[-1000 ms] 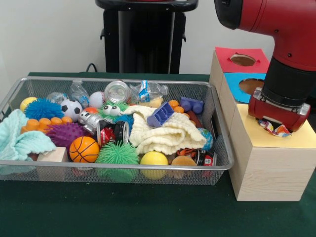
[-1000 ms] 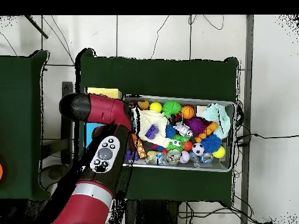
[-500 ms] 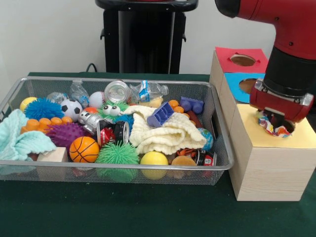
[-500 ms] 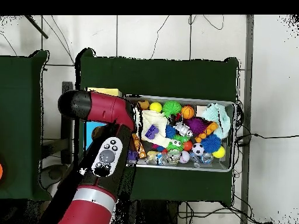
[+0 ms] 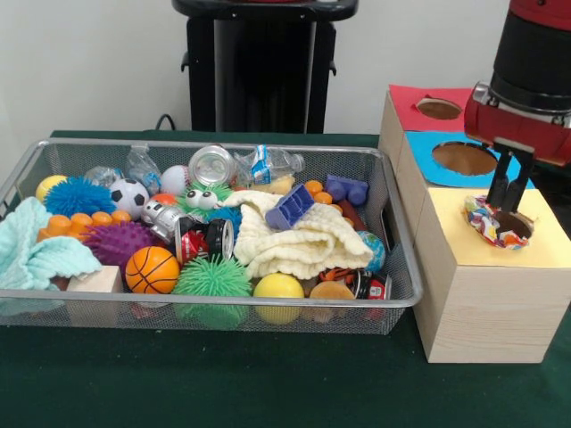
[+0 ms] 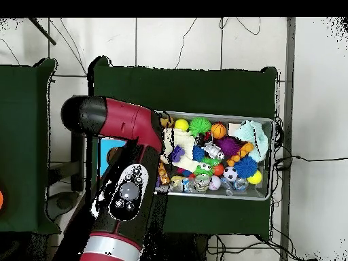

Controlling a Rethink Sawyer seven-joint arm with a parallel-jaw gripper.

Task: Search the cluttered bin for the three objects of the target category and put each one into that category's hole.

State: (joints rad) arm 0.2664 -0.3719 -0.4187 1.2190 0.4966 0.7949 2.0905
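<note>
1. You have the gripper hanging just above the yellow-topped box at the right of the front view, its two dark fingers close together and holding nothing — released and clear of the cloth.
2. Look at the hole in that yellow top: a spotted fabric piece sits bunched at its left edge, partly down inside and partly over the rim, with red, blue and orange spots showing.
3. Behind that box you can see the blue-topped box and, farther back, the red-topped box, each with its own round hole.
4. The wire bin lies on the green table just left of the boxes, full of toys. You will find a cream knitted cloth heaped right of centre with a blue plastic block resting on it.
5. At the bin's left end a mint-green towel drapes against the wall; along the near side sit an orange basketball, a green spiky ball and a yellow ball.
6. No other spotted fabric shows among the toys in the front view — it may be buried.
7. In the overhead view the red arm covers the boxes, so you cannot see the hole or the gripper there; the bin lies to its right.
</note>
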